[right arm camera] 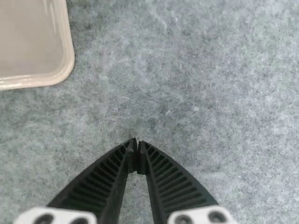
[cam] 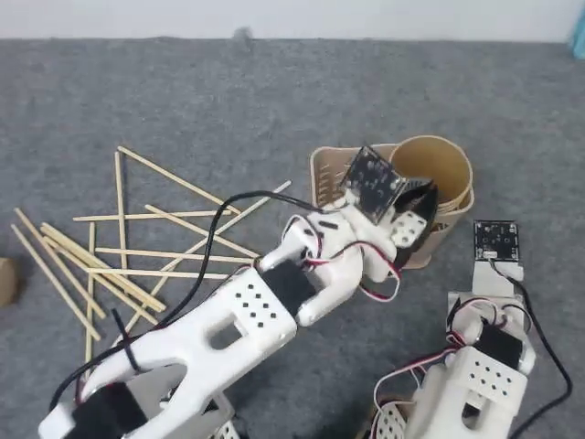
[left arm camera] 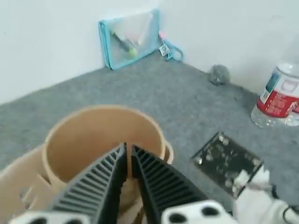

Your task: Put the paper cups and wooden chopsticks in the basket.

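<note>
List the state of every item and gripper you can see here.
paper cup: upright, mouth open, standing in the basket.
basket: upright, holding the cup.
wooden chopsticks: scattered flat on the carpet, outside the basket.
left gripper: fingers shut, empty, above the cup.
right gripper: fingers shut, empty, over bare carpet.

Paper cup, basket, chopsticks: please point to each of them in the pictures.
paper cup (cam: 448,169), high view, on its inner wall.
basket (cam: 324,183), high view, on its left wall.
chopsticks (cam: 155,216), high view, on the middle of one loose stick.
</note>
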`<state>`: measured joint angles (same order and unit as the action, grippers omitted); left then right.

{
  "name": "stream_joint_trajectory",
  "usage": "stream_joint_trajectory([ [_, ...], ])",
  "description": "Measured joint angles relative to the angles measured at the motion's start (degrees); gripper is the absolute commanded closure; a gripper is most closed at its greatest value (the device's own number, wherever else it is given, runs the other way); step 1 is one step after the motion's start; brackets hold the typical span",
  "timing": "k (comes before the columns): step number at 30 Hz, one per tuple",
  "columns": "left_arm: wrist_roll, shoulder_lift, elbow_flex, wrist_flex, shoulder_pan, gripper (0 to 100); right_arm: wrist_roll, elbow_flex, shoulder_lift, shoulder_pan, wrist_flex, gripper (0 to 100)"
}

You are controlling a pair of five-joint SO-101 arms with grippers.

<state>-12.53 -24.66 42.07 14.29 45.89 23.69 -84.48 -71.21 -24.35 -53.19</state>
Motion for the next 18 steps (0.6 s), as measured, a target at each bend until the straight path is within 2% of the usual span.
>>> stream_joint_trajectory([
  [10,0.00,-2.73,6.15,-2.02,0.44,99,0.00,0.00,0.00,0.00,0.00,99.1],
  [18,0.00,-2.81,5.01,-1.58,0.26,99,0.00,0.00,0.00,0.00,0.00,99.1],
])
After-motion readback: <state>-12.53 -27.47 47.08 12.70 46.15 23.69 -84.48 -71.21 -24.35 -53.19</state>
